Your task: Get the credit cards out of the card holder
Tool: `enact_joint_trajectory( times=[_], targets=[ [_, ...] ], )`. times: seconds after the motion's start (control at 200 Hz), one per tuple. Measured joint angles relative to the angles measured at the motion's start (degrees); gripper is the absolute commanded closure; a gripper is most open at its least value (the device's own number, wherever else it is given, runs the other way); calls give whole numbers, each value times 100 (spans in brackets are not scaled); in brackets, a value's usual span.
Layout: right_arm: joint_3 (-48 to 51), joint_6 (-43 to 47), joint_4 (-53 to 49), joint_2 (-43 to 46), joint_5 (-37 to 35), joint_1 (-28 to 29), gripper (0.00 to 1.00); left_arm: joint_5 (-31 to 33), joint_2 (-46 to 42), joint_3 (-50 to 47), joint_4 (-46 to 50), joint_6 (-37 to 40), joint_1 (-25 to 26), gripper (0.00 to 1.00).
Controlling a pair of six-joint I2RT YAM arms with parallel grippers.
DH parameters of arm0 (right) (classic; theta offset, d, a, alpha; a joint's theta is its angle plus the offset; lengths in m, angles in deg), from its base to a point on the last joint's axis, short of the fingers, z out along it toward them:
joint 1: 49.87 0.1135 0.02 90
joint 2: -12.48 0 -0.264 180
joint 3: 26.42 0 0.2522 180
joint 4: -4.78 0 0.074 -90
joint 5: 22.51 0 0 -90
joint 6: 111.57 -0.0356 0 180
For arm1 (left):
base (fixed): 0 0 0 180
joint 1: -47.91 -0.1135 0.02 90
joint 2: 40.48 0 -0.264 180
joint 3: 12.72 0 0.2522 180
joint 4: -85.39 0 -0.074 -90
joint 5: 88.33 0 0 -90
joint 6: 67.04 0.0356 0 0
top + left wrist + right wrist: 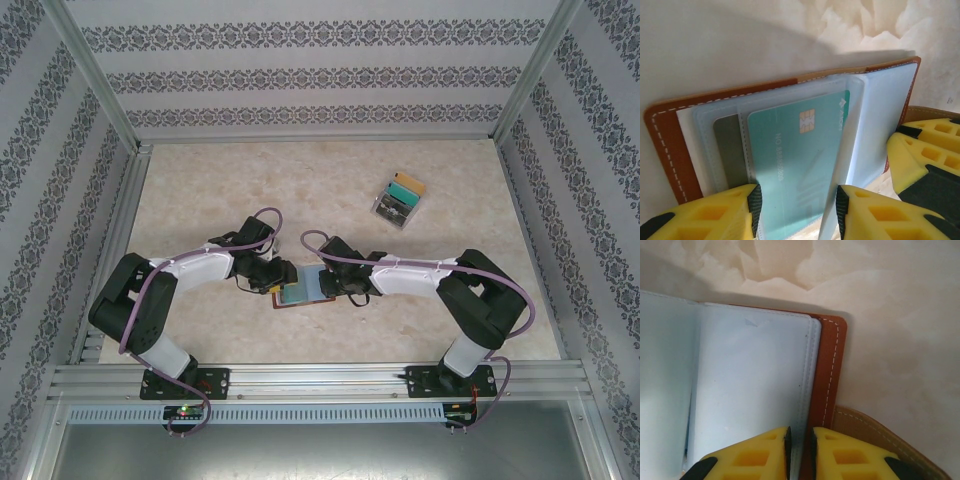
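Fingers [715, 215] of the left gripper [797, 212] are seen set partly apart, one on each side of a teal card [795, 150] that lies in a clear sleeve of the card holder [667, 145]. Whether the card is actually pinched cannot be told. A grey card [730, 145] is tucked in the pocket just left of the teal one and is partly covered by it. The card holder is spread open on the marbled table [250, 190], ahead of the two arm bases and between them, with its pale blue-grey pockets turned up. The right gripper [799, 442] is drawn narrow, and the edge of the holder's pale inner page is caught between its pads, beside the stitched brown border. The snap tab [880, 440] is seen lying on the table just beside that gripper. A clear box of coloured cards [398, 198] is placed well apart, toward the far right of the table.
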State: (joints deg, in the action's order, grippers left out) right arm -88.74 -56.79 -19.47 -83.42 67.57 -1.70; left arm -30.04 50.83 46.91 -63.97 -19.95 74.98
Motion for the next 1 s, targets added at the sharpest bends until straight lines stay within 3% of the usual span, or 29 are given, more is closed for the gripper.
enact_joint_trajectory(
  times=[0.749,0.999],
  targets=[
    [35,-160,225,-33,81,4,76,-693,37,22,-726,-131,144,45],
    [619,-411,474,540,240,-225,75,-903,256,393,-1021,-219,337,46]
  ],
)
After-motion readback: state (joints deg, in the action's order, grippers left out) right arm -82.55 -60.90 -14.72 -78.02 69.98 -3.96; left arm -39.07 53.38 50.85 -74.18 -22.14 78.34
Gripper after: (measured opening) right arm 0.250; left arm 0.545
